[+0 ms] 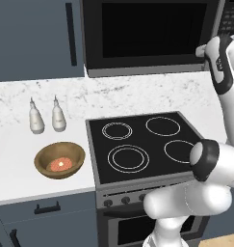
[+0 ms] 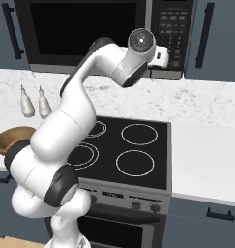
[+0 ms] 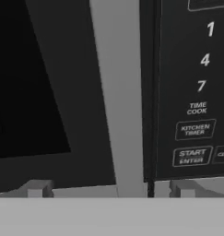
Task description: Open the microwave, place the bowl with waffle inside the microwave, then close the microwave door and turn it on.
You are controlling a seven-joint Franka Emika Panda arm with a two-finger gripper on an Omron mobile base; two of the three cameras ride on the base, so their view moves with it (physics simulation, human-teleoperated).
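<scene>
My gripper, state unclear, sits at the shut black glass microwave door; a slip could press START. The brown wooden bowl with waffle waits near the worktop's front edge

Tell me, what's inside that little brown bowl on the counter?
The bowl with waffle holds a round reddish-orange waffle with a pale yellow dab on top. The waffle covers the bowl's bottom, so whatever is under it stays hidden.
</scene>
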